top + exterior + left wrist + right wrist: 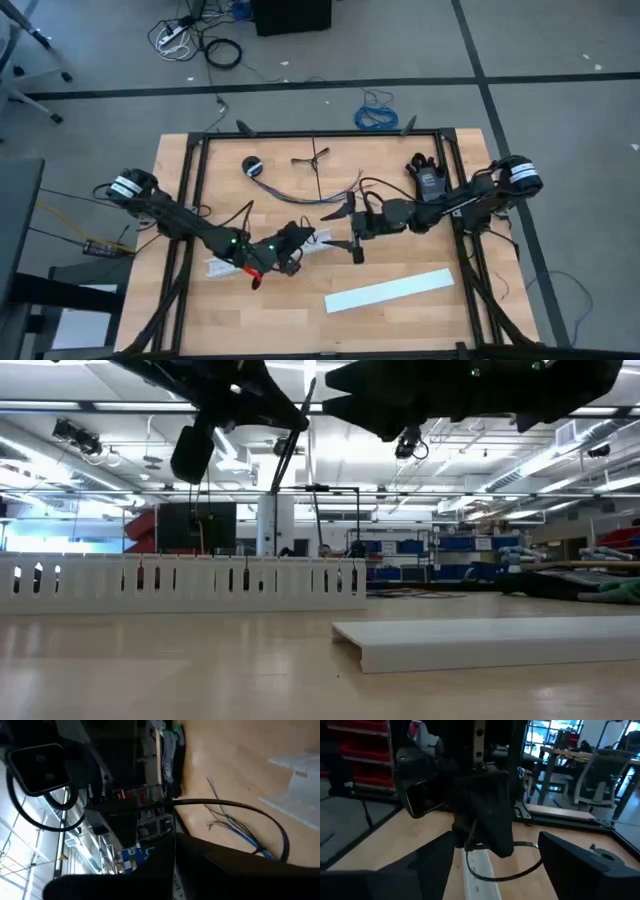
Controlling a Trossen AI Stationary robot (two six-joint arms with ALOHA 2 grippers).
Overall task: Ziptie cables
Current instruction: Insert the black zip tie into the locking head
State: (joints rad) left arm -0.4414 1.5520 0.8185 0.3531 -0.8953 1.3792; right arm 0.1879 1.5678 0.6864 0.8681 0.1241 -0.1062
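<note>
Hovering over the middle of the table [420,330], the two arms are meeting tip to tip, most likely so that one can pass or thread a tie for the other. The left gripper [298,240] is reaching in from the left side and the right gripper [350,230] is facing it from the right, the two just apart. The right gripper's fingers are standing spread wide, gripping nothing, apparently making room to receive something. Whether the left claw is closed cannot be told. A thin black loop [235,806], probably the zip tie, is curving out from around the left gripper's tip, but what is holding it is not showing clearly.

The cables [300,192] are lying loose on the wood just beyond the grippers, toward the far edge, fanned at one end and not yet bound; no gripper is touching them. The loop is arching above them in the left wrist view, which suggests it is being prepared before going round the bunch. A white slotted strip [180,585] is lying under the left arm, and a white flat cover [390,290] is resting nearer the front edge, both well clear of the wires.
</note>
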